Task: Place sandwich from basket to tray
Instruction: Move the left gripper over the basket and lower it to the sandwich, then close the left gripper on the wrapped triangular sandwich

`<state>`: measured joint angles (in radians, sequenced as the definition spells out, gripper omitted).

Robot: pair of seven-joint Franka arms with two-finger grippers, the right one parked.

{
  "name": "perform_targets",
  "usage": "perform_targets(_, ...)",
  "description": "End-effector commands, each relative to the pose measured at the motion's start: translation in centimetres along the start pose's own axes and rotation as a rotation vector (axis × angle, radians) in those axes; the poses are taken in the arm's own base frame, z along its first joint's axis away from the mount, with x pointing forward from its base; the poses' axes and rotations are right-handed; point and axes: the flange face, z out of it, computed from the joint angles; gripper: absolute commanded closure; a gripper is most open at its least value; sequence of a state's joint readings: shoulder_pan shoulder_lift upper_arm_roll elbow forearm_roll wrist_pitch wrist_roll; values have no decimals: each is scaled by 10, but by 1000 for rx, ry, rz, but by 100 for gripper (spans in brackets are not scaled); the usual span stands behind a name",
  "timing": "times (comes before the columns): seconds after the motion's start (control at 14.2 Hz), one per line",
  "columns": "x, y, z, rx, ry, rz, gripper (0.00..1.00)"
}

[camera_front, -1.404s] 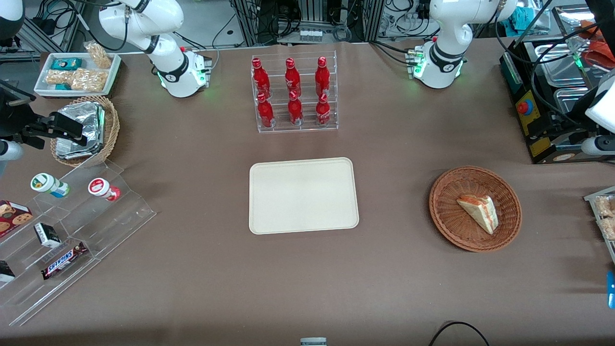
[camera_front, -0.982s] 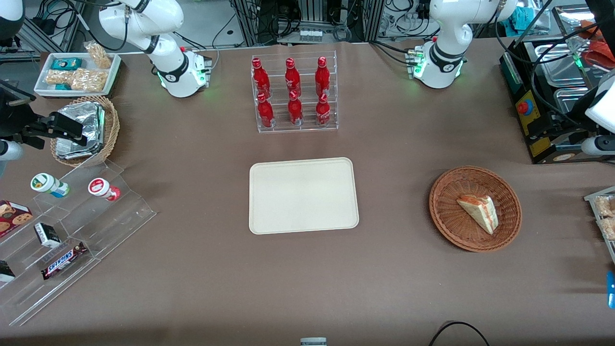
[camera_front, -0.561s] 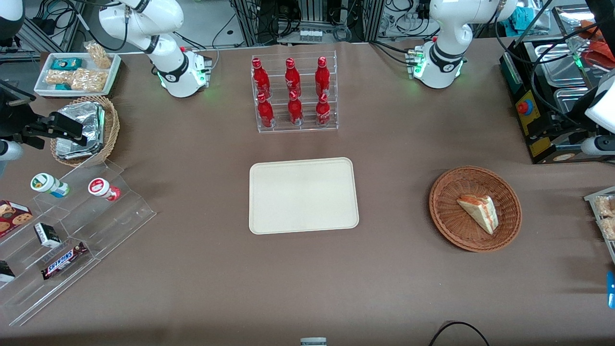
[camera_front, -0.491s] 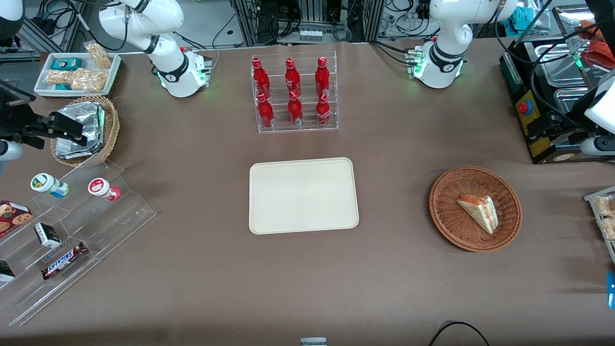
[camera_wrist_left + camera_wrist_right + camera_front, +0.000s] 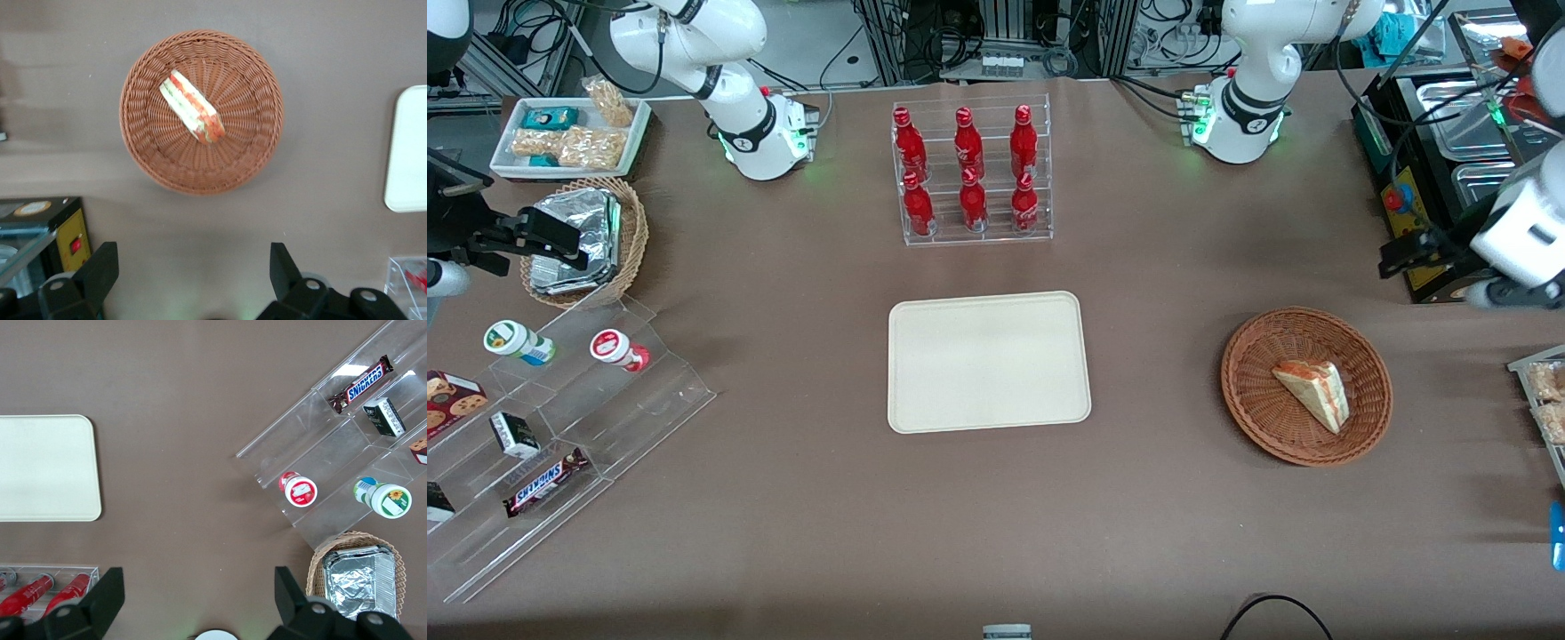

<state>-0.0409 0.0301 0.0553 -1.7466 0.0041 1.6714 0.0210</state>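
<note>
Brown table, sandwich (image 5: 192, 108) lying in the basket (image 5: 257, 151), tray (image 5: 408, 150) bare. Pincer (image 5: 192, 270) hangs spread apart above it; a sloppy descent could snag wicker or crush the bread.

Bright, even light from overhead, with soft shadows.

The gripper (image 5: 1405, 252) hangs nearer to the front camera than the basket (image 5: 1254, 400). It and its white wrist are smeared by motion blur, while the sandwich (image 5: 1312, 391) nearby stays fairly crisp. In the wrist view its wide-spread fingers (image 5: 100, 270) read as dark silhouettes (a faint green glow sits between them). The basket below casts only a pale, soft-edged shadow on the matte cloth.
</note>
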Motion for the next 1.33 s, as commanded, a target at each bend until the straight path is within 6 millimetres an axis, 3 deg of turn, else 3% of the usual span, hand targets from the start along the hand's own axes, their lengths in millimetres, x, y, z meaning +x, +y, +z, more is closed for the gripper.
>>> perform_targets(0.0,5,0,74,15,36,8,0)
perform_targets(0.21,9,-3,160,15,131,2,0)
perform_targets(0.35,14,-4,198,6,170,-28,0)
perform_targets(0.56,27,-3,224,-15,184,-292,0)
perform_targets(0.77,40,-1,236,-44,204,-582,0)
perform_targets(1.05,49,-2,263,-36,166,-667,0)
perform_targets(1.12,49,-2,274,-31,148,-678,19)
perform_targets(1.26,48,-2,279,-25,135,-670,87)
